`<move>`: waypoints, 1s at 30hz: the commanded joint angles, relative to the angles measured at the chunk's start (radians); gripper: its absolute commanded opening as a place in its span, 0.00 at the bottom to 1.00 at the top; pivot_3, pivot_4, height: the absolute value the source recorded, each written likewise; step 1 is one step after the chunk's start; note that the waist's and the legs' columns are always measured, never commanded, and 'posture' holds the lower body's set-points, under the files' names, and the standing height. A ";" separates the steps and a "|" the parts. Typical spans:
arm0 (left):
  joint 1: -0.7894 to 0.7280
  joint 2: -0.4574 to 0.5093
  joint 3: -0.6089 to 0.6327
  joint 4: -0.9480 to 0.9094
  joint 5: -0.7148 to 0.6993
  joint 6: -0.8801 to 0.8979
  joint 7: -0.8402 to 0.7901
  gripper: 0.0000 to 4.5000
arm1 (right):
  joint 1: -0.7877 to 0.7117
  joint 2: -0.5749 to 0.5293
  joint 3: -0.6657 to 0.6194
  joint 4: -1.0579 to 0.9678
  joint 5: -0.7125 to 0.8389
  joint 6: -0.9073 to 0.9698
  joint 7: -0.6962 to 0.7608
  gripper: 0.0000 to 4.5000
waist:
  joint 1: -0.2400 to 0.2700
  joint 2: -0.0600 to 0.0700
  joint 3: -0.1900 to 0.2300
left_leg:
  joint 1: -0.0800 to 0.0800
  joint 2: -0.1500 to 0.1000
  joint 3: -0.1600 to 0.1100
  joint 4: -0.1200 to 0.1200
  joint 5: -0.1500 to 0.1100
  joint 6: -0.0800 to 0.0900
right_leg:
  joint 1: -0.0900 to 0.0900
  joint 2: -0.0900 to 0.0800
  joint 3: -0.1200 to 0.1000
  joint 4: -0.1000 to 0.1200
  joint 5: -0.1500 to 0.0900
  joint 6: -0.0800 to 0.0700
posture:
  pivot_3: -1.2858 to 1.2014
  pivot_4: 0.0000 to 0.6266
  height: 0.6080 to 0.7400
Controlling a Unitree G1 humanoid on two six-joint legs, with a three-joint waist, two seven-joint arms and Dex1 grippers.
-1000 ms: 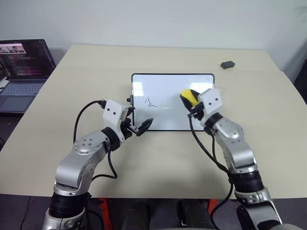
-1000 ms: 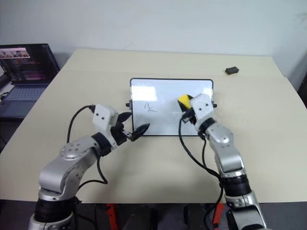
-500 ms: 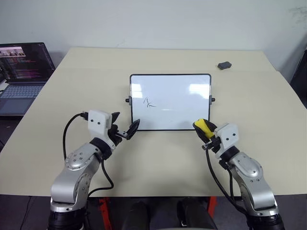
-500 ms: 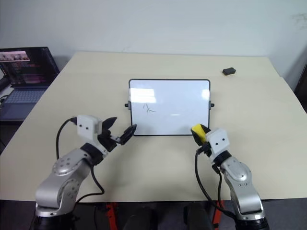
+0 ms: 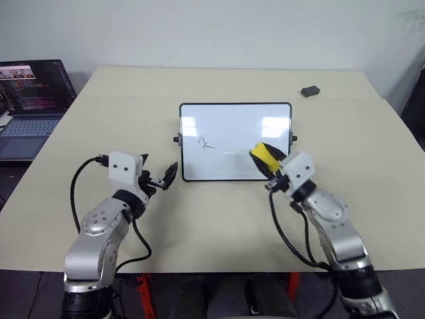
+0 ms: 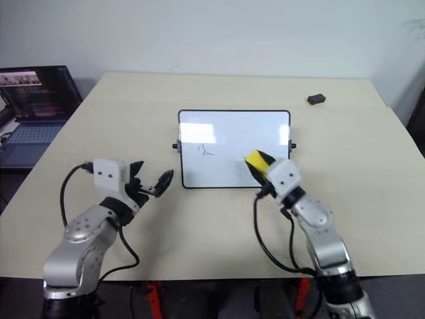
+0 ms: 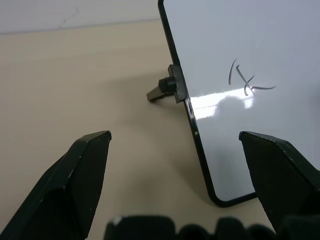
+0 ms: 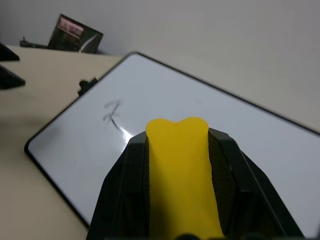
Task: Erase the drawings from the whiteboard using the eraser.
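The yellow eraser [image 5: 264, 156] is clamped between the right gripper's [image 5: 271, 167] fingers, over the whiteboard's [image 5: 236, 119] lower right area. One scribble [image 5: 208, 142] (left of centre) is visible on the board. The left gripper [image 5: 164, 178], fingers spread and empty, sits just beside the board's left edge.

We see the whiteboard [image 5: 236, 141] at the centre of the frame, on the bench [image 5: 199, 86]. The drawings [image 5: 208, 142] sit on its left half. The eraser [image 5: 265, 157] lies over the board's lower right part, clamped between the fingers of the right gripper [image 5: 269, 163]. The left gripper [image 5: 162, 178] hangs just left of the board's lower left corner, fingers apart, not touching it. A small lump [image 5: 310, 90] rests at the upper right on the bench. A laptop [image 5: 30, 106] stands at the left edge, beyond the bench.
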 commanded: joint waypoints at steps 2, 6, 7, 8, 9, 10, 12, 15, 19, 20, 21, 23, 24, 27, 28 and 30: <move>-0.039 0.043 0.017 -0.029 -0.036 0.056 -0.034 1.00 | -0.098 0.044 0.033 0.087 -0.029 -0.063 -0.014 0.28 | 0.003 0.000 0.000 | 0.000 0.000 0.000 0.000 0.000 0.000 | 0.000 0.000 0.000 0.000 0.000 0.000 | 0.52 0.24 1.00; -0.095 0.115 0.027 -0.036 -0.131 0.177 -0.120 1.00 | -0.260 0.089 0.063 0.291 -0.066 -0.102 -0.013 0.28 | 0.002 0.000 0.000 | -0.001 0.000 0.000 0.000 0.000 0.000 | 0.000 -0.001 0.000 -0.001 0.000 0.000 | 0.52 0.24 1.00; -0.108 0.135 0.029 -0.034 -0.160 0.207 -0.146 1.00 | -0.288 0.094 0.065 0.329 -0.072 -0.115 -0.012 0.28 | 0.002 0.000 0.000 | -0.001 0.000 0.000 0.001 0.000 0.000 | 0.000 -0.001 0.000 -0.001 0.000 0.000 | 0.52 0.24 1.00; -0.118 0.150 0.032 -0.030 -0.181 0.229 -0.163 1.00 | -0.308 0.097 0.067 0.359 -0.076 -0.127 -0.012 0.28 | 0.002 0.000 0.000 | -0.001 0.000 0.000 0.000 0.000 0.000 | 0.000 -0.001 0.000 0.000 0.000 0.000 | 0.52 0.24 1.00; -0.129 0.183 0.029 -0.017 -0.183 0.230 -0.195 1.00 | -0.339 0.103 0.070 0.399 -0.082 -0.141 -0.011 0.28 | 0.001 0.000 0.000 | 0.000 0.000 -0.001 0.000 0.000 0.000 | 0.000 -0.001 -0.001 0.000 0.000 0.000 | 0.52 0.24 1.00; -0.141 0.213 0.026 -0.002 -0.193 0.240 -0.227 1.00 | -0.369 0.109 0.071 0.437 -0.086 -0.155 -0.011 0.28 | 0.000 0.000 0.000 | 0.000 0.000 -0.001 0.000 0.000 0.000 | 0.000 -0.001 -0.001 0.000 0.000 -0.001 | 0.52 0.24 1.00; -0.178 0.267 0.004 0.050 -0.177 0.215 -0.285 1.00 | -0.432 0.123 0.074 0.515 -0.096 -0.180 -0.014 0.28 | -0.001 0.000 0.000 | 0.000 0.000 0.000 0.000 0.000 0.000 | -0.001 0.000 0.000 0.000 0.000 -0.001 | 0.52 0.24 1.00; -0.220 0.303 -0.029 0.113 -0.143 0.175 -0.321 1.00 | -0.483 0.137 0.076 0.593 -0.110 -0.218 -0.022 0.28 | -0.001 0.000 0.000 | 0.000 0.000 0.000 0.000 0.000 0.000 | -0.001 0.000 -0.001 0.000 0.000 -0.001 | 0.52 0.24 1.00; -0.254 0.303 -0.054 0.168 -0.114 0.146 -0.335 1.00 | -0.549 0.167 0.082 0.709 -0.143 -0.257 -0.056 0.28 | -0.002 0.000 0.000 | -0.001 0.000 0.000 0.000 0.000 0.000 | -0.001 -0.001 0.000 0.000 0.000 -0.001 | 0.52 0.24 1.00; -0.260 0.300 -0.059 0.174 -0.115 0.146 -0.340 1.00 | -0.571 0.180 0.085 0.753 -0.155 -0.270 -0.070 0.28 | -0.002 0.000 0.000 | -0.001 0.000 0.000 0.000 0.000 0.000 | -0.002 -0.001 0.000 0.000 0.000 -0.001 | 0.52 0.24 1.00; -0.264 0.297 -0.064 0.178 -0.116 0.146 -0.344 1.00 | -0.592 0.192 0.087 0.795 -0.164 -0.282 -0.084 0.28 | -0.002 0.000 0.000 | -0.001 0.000 0.001 0.000 0.000 0.000 | -0.002 -0.001 0.000 0.000 0.000 -0.001 | 0.52 0.24 1.00; -0.272 0.293 -0.070 0.186 -0.113 0.147 -0.346 1.00 | -0.633 0.216 0.093 0.896 -0.185 -0.303 -0.113 0.28 | -0.004 0.000 0.000 | -0.001 0.000 0.001 0.000 0.000 0.000 | -0.002 -0.001 0.000 0.000 0.000 -0.001 | 0.52 0.24 1.00; -0.275 0.291 -0.074 0.191 -0.109 0.145 -0.346 1.00 | -0.650 0.225 0.093 0.946 -0.194 -0.308 -0.129 0.28 | -0.004 0.000 0.000 | -0.001 0.000 0.001 0.000 0.000 0.000 | -0.002 -0.001 0.000 0.000 0.000 -0.001 | 0.52 0.24 1.00; -0.279 0.292 -0.086 0.195 -0.102 0.139 -0.354 1.00 | -0.678 0.241 0.094 1.060 -0.212 -0.305 -0.145 0.28 | -0.009 0.000 0.000 | -0.001 0.000 0.001 0.000 0.000 0.000 | -0.002 -0.001 0.000 0.000 0.000 -0.001 | 0.52 0.24 1.00; -0.279 0.294 -0.090 0.195 -0.100 0.137 -0.357 1.00 | -0.675 0.242 0.102 1.081 -0.219 -0.294 -0.131 0.28 | -0.009 0.000 0.000 | -0.001 0.000 0.001 0.000 0.000 0.000 | -0.002 -0.001 0.000 0.000 0.000 -0.001 | 0.52 0.24 1.00; -0.279 0.296 -0.092 0.195 -0.098 0.134 -0.360 1.00 | -0.660 0.240 0.116 1.104 -0.232 -0.279 -0.105 0.28 | -0.010 0.000 0.000 | -0.001 0.000 0.001 0.000 0.000 0.000 | -0.002 -0.001 0.001 0.000 0.000 -0.001 | 0.52 0.24 1.00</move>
